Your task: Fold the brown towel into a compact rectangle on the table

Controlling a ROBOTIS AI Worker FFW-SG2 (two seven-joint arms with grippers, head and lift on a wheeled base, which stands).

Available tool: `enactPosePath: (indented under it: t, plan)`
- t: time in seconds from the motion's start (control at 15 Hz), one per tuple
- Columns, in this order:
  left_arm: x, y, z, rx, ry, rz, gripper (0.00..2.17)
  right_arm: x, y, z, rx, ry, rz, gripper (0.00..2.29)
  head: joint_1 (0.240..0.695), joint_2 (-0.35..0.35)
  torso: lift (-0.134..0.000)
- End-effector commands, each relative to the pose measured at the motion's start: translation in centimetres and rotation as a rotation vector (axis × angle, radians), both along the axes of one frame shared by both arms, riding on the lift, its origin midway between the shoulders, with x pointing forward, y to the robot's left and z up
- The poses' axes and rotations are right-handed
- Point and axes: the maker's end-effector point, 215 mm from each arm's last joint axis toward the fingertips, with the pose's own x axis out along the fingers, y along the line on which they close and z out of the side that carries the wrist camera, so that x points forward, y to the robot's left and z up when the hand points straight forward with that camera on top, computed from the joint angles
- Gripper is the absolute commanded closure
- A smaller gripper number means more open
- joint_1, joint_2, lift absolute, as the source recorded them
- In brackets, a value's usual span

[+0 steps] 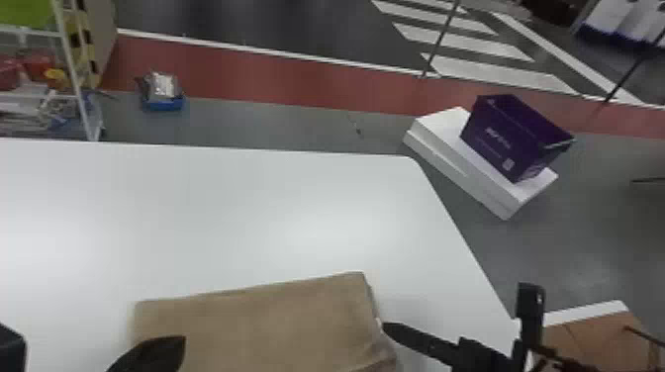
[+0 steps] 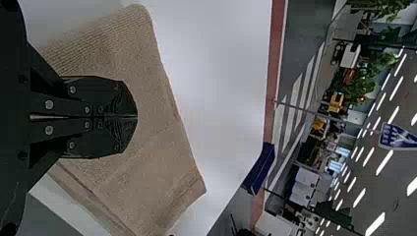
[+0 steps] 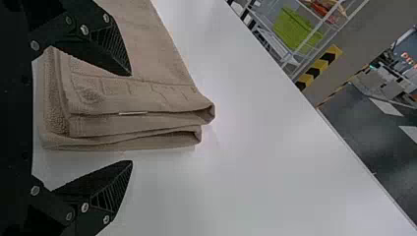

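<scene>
Pointing over the brown towel (image 1: 267, 321), the left gripper (image 1: 170, 346) has its fingers together; the right gripper (image 1: 396, 330), at the towel's right end, has its fingers spread apart, the layered edge between them. The towel lies folded flat on the near part of the white table (image 1: 247, 208). Beyond the table's right side, a purple box (image 1: 495, 138) sits on a white slab (image 1: 440, 148) on the floor; farther off, at left, stands a shelf rack (image 1: 74, 81)

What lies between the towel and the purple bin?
In the head view, white tabletop, then grey floor, then the flat white box under the bin.
</scene>
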Motion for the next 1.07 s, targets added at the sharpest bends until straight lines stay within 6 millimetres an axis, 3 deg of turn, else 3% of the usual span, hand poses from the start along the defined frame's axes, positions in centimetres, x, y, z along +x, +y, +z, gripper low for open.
enactPosePath:
  t: [0.0,0.47,0.6,1.0]
  plan:
    - [0.0,0.1,-0.1,0.001,0.002,0.001,1.17,-0.4,0.5,-0.8,-0.002,0.051,0.011,0.29,0.695,-0.350,-0.123]
    - [0.1,0.8,-0.1,0.003,0.000,-0.002,1.17,-1.5,2.9,-1.6,0.000,0.184,0.045,0.34,0.695,-0.350,-0.123]
    - [0.2,1.0,0.0,0.001,-0.002,-0.001,1.17,-1.2,2.7,-2.0,-0.031,0.205,0.037,0.34,0.695,-0.350,-0.123]
    - [0.8,1.4,0.4,0.000,-0.014,0.002,1.17,1.0,1.3,-0.8,-0.061,0.167,0.009,0.33,0.695,-0.349,-0.123]
